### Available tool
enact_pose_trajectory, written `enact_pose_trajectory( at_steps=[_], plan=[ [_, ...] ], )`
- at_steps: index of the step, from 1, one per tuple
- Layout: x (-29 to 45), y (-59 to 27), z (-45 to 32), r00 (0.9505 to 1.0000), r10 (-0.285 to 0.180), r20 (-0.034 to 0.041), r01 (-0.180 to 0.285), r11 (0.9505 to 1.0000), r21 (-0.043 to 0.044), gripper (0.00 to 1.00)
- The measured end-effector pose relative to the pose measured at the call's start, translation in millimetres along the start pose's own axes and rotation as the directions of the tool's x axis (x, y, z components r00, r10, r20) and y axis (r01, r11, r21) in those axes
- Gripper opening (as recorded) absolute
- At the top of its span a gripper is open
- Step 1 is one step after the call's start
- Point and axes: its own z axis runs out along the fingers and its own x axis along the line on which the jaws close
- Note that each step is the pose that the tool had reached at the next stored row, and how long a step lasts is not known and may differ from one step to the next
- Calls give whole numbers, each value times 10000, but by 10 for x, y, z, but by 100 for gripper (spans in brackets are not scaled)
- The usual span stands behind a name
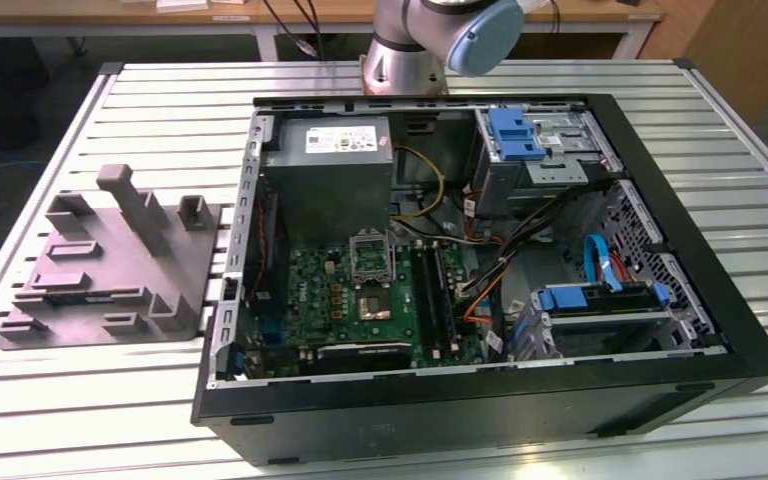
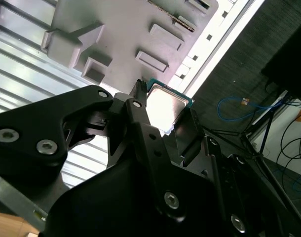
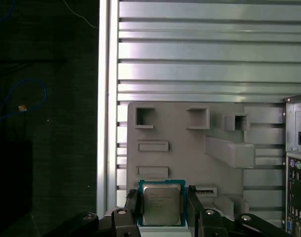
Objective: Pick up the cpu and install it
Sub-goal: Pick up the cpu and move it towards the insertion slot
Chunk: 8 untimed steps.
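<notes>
**Clamped on the cpu, clear of the grey holder**

Pinching the cpu [image 3: 162, 203] by two opposite edges in the gripper [image 3: 163, 200], with the black fingers [image 3: 131, 205] pressed in against the chip from either side. Held right at the hand, then, in the air in front of the grey moulded holder [image 3: 190, 148] and out of all its pockets, with the ribbed metal table [image 3: 200, 49] behind.

No long axis to speak of on a square chip. Held flat, metal top turned toward the first wrist view's camera, grip taken across its width.

As for looks – small, square, with a silvery-grey lid, rounded corners and a thin blue-green rim, and throwing a bright glare off the lid in the second wrist view.

Going by the exterior view, holder on the exterior view's left of the open computer case [image 1: 491, 400], and well apart from the silvery socket frame [image 1: 368, 250] on the green board [image 1: 317, 290]. By that reckoning a sideways gap from chip to socket, with the case wall standing between
</notes>
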Motion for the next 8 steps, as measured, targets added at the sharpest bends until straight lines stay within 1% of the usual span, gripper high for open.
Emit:
enact_pose_trajectory(
  at_steps=[8],
  plan=[
    [0, 0, -12, 10000, 0, -1, 0, 10000, 0, 47]
  ],
)
